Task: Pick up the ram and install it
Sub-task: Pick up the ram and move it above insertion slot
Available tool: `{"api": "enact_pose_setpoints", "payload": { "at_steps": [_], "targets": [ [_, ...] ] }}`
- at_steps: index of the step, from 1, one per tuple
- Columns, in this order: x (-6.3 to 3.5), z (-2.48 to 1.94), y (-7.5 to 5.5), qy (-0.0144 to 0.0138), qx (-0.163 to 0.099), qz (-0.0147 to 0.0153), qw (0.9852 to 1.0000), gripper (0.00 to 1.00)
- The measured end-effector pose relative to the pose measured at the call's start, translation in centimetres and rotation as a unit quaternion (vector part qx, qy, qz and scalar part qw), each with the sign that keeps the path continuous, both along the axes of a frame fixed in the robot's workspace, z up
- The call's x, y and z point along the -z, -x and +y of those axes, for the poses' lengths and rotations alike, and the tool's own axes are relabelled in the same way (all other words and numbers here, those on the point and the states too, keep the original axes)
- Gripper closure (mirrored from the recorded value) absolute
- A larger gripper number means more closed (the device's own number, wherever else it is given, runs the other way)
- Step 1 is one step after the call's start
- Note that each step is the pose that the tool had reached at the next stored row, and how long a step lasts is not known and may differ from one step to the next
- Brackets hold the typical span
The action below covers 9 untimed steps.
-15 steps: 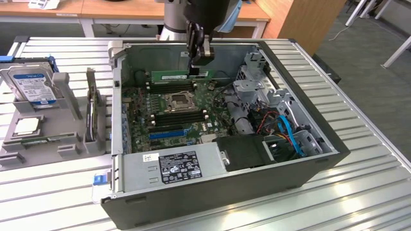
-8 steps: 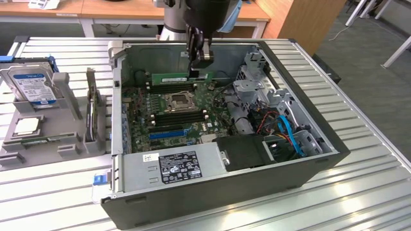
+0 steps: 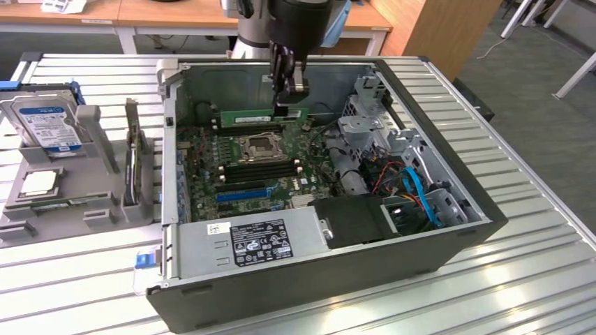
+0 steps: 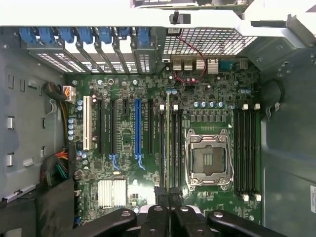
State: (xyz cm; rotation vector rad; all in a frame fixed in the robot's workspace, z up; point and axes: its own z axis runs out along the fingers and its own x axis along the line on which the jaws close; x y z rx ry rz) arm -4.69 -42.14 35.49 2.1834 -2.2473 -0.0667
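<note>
The ram point(image 3: 248, 113) is a long green stick held level, on edge, above the far part of the motherboard point(image 3: 209, 150) inside the open computer case point(image 3: 308, 286). My gripper point(image 3: 290, 105) reaches down from above and is shut on the stick a little to the exterior view's right of its middle. In the wrist view the ram point(image 4: 168, 138) shows edge-on as a thin line running out from my gripper point(image 4: 168, 195), lined up over the black memory slots point(image 4: 176, 148) beside the CPU socket point(image 4: 208, 159). A second bank of slots point(image 4: 247, 148) lies on the socket's other side.
A metal drive cage point(image 3: 368, 132) and blue cables point(image 3: 423, 199) fill the case's side at the exterior view's right. The grey power supply point(image 3: 251, 241) sits at the near side. A silver hard drive point(image 3: 47, 122) stands in a grey holder point(image 3: 93, 206) at the exterior view's left.
</note>
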Motion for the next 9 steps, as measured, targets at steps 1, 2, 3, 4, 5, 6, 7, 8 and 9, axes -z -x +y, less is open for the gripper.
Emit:
{"api": "enact_pose_setpoints", "payload": {
  "at_steps": [1,2,3,4,5,6,7,8,9],
  "targets": [
    [0.09,0.00,0.00,0.0000,0.000,-0.0001,1.0000,0.88],
    [0.17,0.00,0.00,0.0000,0.000,-0.0003,1.0000,0.88],
    [0.23,0.00,0.00,0.0000,0.000,-0.0004,1.0000,0.88],
    [0.24,0.00,0.00,0.0001,0.000,-0.0004,1.0000,0.88],
    [0.24,0.00,0.00,0.0002,0.000,-0.0004,1.0000,0.88],
    [0.24,0.00,0.00,0.0001,0.000,-0.0004,1.0000,0.88],
    [0.25,0.00,0.00,0.0001,0.000,-0.0004,1.0000,0.88],
    [0.25,0.00,0.00,0.0001,0.000,-0.0004,1.0000,0.88],
    [0.26,0.00,-0.04,0.0000,0.000,-0.0004,1.0000,0.88]
  ]
}}
